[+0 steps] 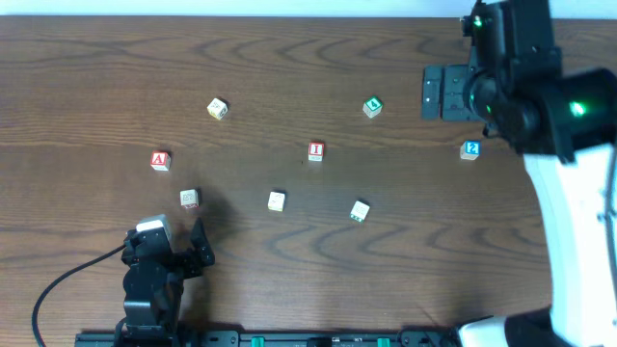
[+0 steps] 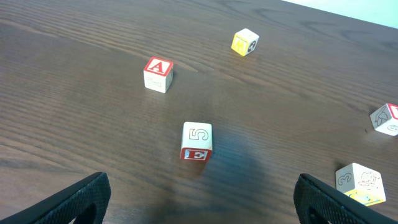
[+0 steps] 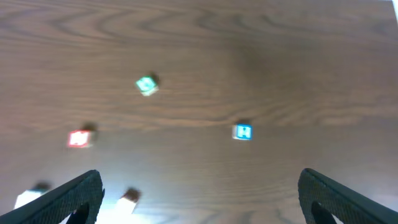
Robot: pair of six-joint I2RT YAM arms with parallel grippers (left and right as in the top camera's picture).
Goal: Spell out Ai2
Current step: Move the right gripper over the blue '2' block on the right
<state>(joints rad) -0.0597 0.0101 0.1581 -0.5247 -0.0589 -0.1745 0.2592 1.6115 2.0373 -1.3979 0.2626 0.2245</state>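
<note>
Left gripper: fingers spread wide with nothing between them, low over the table. Close ahead of the gap sits the 5 block, an E on its near face, untouched. Beyond it and to the left is the A block, A up. Farther off is a yellow block.

Right gripper: fingers also wide and empty, held high. Its view is blurred. Below it we make out the 2 block, blue, and a green block, apart from each other.

Overhead: the A block is at the left, the I block near the middle, and the 2 block toward the right, beside the right arm. The three lie roughly in one band across the table but well apart, with other blocks scattered around them. No two blocks touch.

Progress, as we judge it: nothing is spelled yet. No letter is gathered and none is in hand. All three placements are left to do, with A, I and 2 set side by side in that order. The I we see is a capital, and we find no lower-case i.

The left gripper is nearest the A, though the 5 block stands close to that line. The right gripper is nearest the 2. The central I block looks to us like the natural anchor.
</note>
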